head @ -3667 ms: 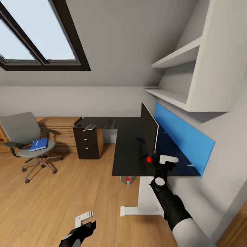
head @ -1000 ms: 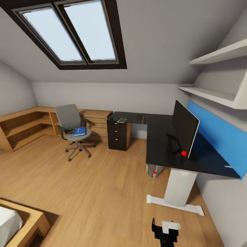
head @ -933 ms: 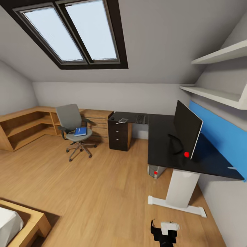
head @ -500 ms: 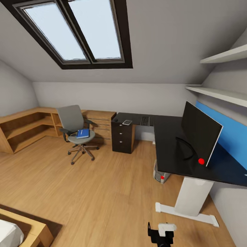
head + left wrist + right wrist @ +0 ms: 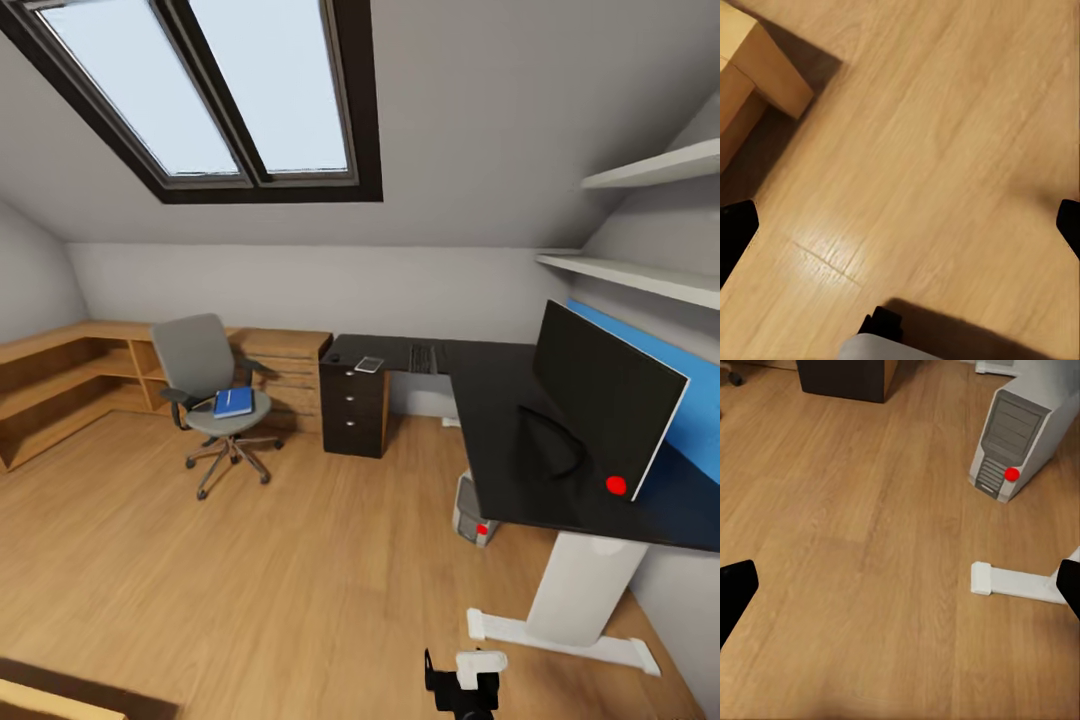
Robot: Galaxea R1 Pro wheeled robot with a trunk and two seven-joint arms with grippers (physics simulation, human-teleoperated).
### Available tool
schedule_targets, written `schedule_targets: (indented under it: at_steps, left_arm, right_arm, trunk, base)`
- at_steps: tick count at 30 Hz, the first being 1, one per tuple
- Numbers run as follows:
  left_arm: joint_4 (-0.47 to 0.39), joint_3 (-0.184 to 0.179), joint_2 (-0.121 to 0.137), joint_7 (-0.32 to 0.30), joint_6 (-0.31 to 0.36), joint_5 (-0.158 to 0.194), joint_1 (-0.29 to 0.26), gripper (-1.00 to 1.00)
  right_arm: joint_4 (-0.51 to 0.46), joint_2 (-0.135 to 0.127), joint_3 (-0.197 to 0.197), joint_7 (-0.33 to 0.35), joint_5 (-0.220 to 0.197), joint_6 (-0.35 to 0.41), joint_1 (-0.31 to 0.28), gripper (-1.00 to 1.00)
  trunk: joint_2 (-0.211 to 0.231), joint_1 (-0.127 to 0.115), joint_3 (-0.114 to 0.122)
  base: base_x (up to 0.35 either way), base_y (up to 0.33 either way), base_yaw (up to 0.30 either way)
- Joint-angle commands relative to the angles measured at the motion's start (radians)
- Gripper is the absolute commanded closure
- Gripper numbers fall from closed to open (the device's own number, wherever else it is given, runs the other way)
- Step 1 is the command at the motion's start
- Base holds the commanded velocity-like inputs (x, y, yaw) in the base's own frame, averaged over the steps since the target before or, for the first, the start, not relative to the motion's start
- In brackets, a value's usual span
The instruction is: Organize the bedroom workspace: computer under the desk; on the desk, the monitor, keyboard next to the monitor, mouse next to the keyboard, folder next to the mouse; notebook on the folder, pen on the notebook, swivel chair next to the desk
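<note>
My right hand (image 5: 462,668) hangs empty, fingers apart, well short of the swivel chair (image 5: 214,400) where the folder (image 5: 234,402) lies, so I should drive up squarely before reaching.

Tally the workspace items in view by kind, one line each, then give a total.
Monitor on the desk: 1
Computer tower under the desk: 1
Keyboard on the desk: 1
Swivel chair: 1
Blue folder on the chair seat: 1
Total: 5
</note>
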Motion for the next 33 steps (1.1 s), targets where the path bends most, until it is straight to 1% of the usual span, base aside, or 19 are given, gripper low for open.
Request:
schedule_targets:
  at_steps: [1, 9, 22, 26, 33]
  left_arm:
    - [-0.001, -0.009, 0.0, 0.006, -0.003, 0.007, 0.0, -1.0]
    - [0.0, -0.009, 0.0, 0.006, -0.003, 0.006, 0.0, -1.0]
    - [0.0, -0.007, 0.0, 0.006, -0.003, 0.007, 0.0, -1.0]
    - [0.0, -0.007, 0.0, 0.006, -0.003, 0.006, 0.0, -1.0]
    - [0.0, -0.007, 0.0, 0.006, -0.003, 0.007, 0.0, -1.0]
  right_arm:
    - [0.001, 0.0, 0.009, -0.006, -0.004, -0.002, -0.001, -1.0]
    - [0.001, 0.001, 0.009, -0.006, -0.004, -0.002, -0.001, -1.0]
    - [0.001, 0.002, 0.009, -0.006, -0.004, -0.002, -0.001, -1.0]
    - [0.001, 0.003, 0.009, -0.006, -0.004, -0.002, -0.001, -1.0]
    - [0.001, 0.003, 0.009, -0.006, -0.005, -0.002, -0.001, -1.0]
  trunk:
    - [-0.001, 0.001, 0.0]
    - [-0.001, 0.001, 0.005]
    - [-0.001, 0.001, 0.006]
    - [-0.001, 0.001, 0.006]
    - [-0.001, 0.001, 0.006]
  base:
    - [0.232, 0.269, -0.245]
    - [0.277, 0.215, -0.264]
    - [0.302, 0.18, -0.288]
    - [0.304, 0.181, -0.133]
    - [0.315, 0.149, -0.025]
